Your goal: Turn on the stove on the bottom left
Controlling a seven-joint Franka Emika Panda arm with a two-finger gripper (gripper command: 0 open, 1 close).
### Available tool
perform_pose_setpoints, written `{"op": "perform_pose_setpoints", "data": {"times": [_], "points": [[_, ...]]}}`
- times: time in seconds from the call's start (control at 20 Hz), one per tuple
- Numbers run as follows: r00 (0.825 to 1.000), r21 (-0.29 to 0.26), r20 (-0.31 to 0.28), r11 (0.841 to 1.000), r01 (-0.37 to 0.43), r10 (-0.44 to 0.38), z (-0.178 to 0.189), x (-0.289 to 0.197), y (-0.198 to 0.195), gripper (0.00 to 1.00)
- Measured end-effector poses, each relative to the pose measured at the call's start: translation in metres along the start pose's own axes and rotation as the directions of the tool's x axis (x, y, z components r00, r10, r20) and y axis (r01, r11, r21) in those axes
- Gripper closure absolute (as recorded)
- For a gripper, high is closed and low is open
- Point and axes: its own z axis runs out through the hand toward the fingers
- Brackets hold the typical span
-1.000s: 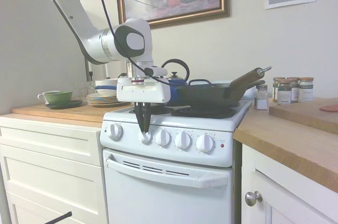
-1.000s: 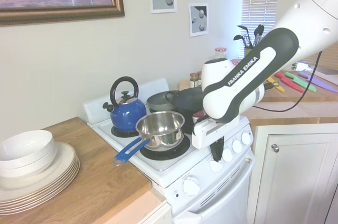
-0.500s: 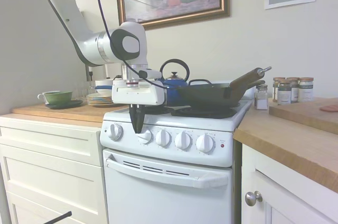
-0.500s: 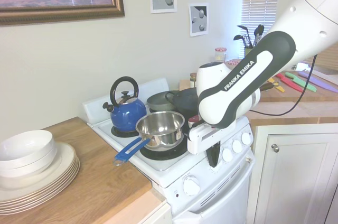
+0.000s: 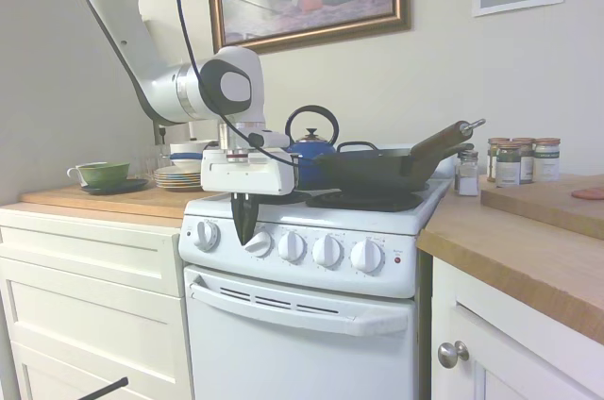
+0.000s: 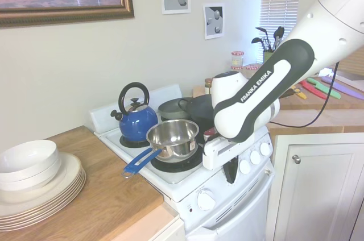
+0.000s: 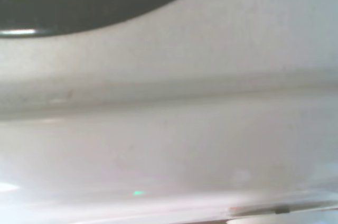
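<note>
The white stove [image 5: 311, 343] has a row of round white knobs on its front panel and a small red light [image 5: 397, 259] at the right end. My gripper [image 5: 244, 228] points down in front of the panel, between the leftmost knob [image 5: 206, 235] and the second knob [image 5: 258, 243]. Its dark fingers are pressed together with nothing held. From the other side the gripper [image 6: 230, 171] hangs just above the second knob, beside the end knob [image 6: 206, 200]. The wrist view shows only blurred white stove [image 7: 174, 129] surface and a dark curved burner edge [image 7: 79, 2].
On the burners stand a blue kettle [image 5: 312, 141], a black pan [image 5: 377, 169] and a steel saucepan [image 6: 172, 137] with a blue handle. Stacked plates [image 6: 34, 187] sit on the wooden counter beside the stove. Spice jars [image 5: 519, 160] are on the other counter.
The gripper has stayed at the second knob, sinking slightly and shifting toward the leftmost knob. The arm's wrist moved with it. Pots and kettle have not moved.
</note>
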Motion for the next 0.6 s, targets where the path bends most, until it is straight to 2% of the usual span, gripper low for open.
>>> {"op": "perform_pose_setpoints", "data": {"times": [0.6], "points": [[0.998,-0.064,-0.065,0.998,0.000,-0.004,0.0088,-0.0090,-0.0073,1.00]]}}
